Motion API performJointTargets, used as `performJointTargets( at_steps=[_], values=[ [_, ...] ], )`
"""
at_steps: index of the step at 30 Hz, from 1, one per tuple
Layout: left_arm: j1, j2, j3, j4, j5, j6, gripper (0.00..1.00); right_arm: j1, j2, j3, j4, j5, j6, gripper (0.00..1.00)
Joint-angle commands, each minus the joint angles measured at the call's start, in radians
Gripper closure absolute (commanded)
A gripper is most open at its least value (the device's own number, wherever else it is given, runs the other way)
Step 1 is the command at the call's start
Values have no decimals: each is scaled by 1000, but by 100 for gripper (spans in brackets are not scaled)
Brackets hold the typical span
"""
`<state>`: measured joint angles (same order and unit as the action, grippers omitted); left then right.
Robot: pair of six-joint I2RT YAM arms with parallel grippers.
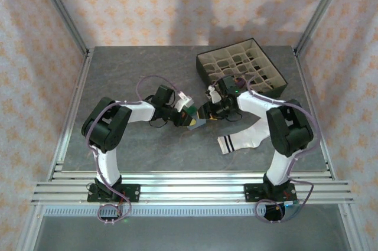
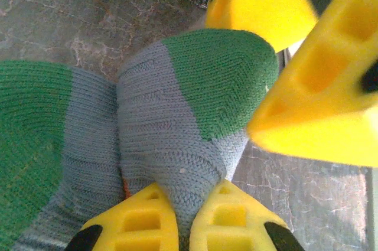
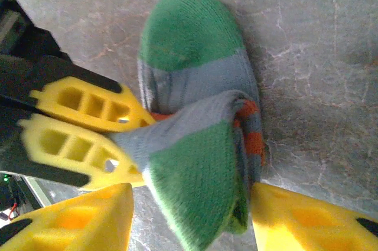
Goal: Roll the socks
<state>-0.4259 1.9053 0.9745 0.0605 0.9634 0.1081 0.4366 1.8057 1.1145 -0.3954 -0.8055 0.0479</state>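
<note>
A: Socks first: where do they lie?

B: The grey-blue sock [image 2: 171,121] is on the counter [image 3: 319,56], about the middle, bunched between the two claws. It is folded over itself, so two green toe ends show. A strip of orange heel peeks out at the fold.

A: And the left claw [image 2: 184,204]?

B: Closed tight. Its yellow fingers [image 2: 133,224] pinch a ridge of the grey-blue knit, with barely any gap between them.

A: The right claw [image 3: 192,195]?

B: About half open. One finger stands on each side of the sock's folded green end, close against the fabric, and the fabric does not look squashed. It meets the sock from the side opposite the left claw.

A: Anything else on the counter?

B: A white sock [image 1: 242,140] with black cuff stripes lies flat near the right arm, apart from the bunched one. A dark box [image 1: 241,68] of beige compartments sits at the far right, behind both claws.
</note>
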Motion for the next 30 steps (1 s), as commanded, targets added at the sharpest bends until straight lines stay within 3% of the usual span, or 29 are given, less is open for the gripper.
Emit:
performJointTargets(
  at_steps=[1, 13, 21, 27, 30],
  values=[
    [12, 67, -29, -108, -73, -42, 100, -2, 37, 31, 34, -29, -18, 46],
    [13, 36, -48, -125, -145, 5, 85, 5, 139, 69, 7, -32, -9, 55],
    [13, 69, 17, -244, -167, 45, 86, 16, 110, 70, 29, -77, -51, 49],
    [6, 14, -5, -200, -179, 59, 81, 22, 180, 136, -72, -13, -36, 66],
    [-3, -61, -13, -220, -219, 95, 76, 21, 227, 170, -160, 45, -18, 68]
  ],
)
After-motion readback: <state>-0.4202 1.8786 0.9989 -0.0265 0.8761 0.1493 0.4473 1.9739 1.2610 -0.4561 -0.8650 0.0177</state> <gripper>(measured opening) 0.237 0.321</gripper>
